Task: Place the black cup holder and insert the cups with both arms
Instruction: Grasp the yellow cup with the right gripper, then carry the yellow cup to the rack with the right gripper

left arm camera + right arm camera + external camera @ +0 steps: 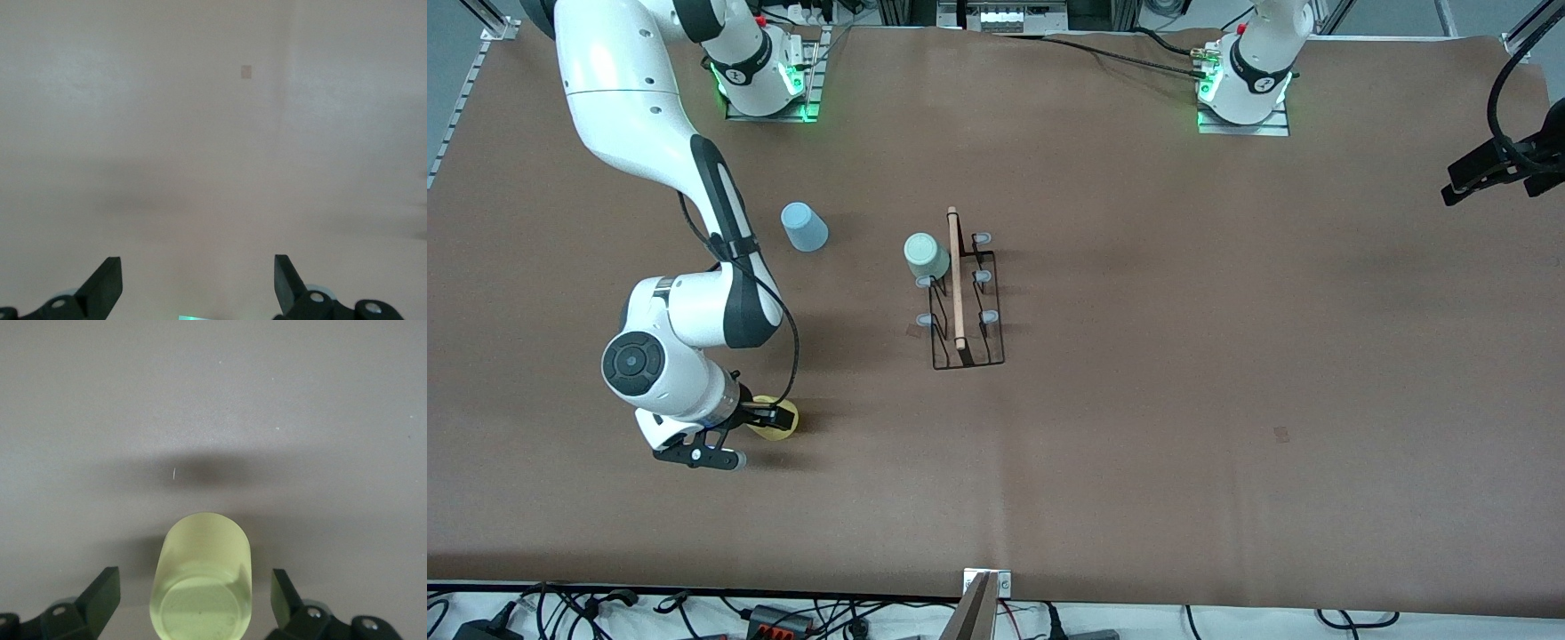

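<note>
Brown paper covers the whole table (1138, 444), and on it you have the black cup holder (966, 302) standing near the middle, its wooden rod (956, 276) along the top and the pale-tipped prongs (983, 277) on either side. One mint-green cup (926, 256) already sits upside down on a prong at the end of the rack farther from the front camera. A light blue cup (804, 227) waits on the paper, toward the right arm's end of the table. Your right gripper (760, 420) is low over the yellow cup (202, 577), which stands upside down nearer the front camera than the rack; the fingers (100, 597) are spread wide on either side of it, not yet touching. Your left gripper (198, 283) is also spread wide with nothing between its fingers, seeing only bare paper, while that arm waits at its own end of the table. Judging by its look, the yellow cup is light, thin plastic, smooth and tapered, so it may slip upward or flex if you squeeze hard. Take it across the middle of the wall, centred between the pads, with a gentle pinch, and keep it level for the carry to a free prong.
</note>
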Controlling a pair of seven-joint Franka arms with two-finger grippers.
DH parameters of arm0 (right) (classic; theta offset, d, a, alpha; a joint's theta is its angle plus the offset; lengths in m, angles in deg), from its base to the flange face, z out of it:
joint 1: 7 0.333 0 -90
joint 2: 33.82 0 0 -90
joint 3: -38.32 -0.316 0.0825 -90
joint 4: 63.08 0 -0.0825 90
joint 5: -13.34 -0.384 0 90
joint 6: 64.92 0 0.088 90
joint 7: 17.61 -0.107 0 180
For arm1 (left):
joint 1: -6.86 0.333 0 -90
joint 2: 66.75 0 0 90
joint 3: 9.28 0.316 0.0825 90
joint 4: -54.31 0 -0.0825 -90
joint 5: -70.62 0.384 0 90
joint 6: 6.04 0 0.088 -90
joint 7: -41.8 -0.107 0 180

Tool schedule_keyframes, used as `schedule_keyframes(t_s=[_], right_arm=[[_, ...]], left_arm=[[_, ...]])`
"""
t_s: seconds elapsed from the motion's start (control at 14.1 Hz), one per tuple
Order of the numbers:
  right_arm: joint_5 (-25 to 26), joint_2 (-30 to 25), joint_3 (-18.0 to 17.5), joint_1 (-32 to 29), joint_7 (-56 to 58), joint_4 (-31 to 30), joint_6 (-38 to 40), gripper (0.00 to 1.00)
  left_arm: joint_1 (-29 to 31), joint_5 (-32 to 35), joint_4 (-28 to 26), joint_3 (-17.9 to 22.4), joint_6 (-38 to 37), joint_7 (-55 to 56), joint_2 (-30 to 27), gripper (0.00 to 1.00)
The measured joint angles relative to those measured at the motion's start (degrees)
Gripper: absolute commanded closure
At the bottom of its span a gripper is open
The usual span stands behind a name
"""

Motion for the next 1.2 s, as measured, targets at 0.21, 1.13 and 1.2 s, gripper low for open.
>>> schedule_keyframes(t_s=[0.21, 1.13, 1.2], right_arm=[[-0.04, 0.73, 0.00, -0.13, 3.04, 0.01, 0.13, 0.74], [-0.50, -3.40, -8.62, 2.93, -4.05, 17.11, 23.85, 0.92], [-0.50, -3.60, -9.60, 4.12, -6.41, 17.19, 23.91, 0.92]], left_arm=[[-5.40, -0.01, 0.03, 5.30, -0.49, 0.00, 0.07, 0.00], [-5.57, -0.65, 0.26, 5.52, -0.57, -0.01, 0.41, 0.00], [-5.57, -1.02, 0.30, 5.53, -0.57, -0.01, 0.41, 0.00]])
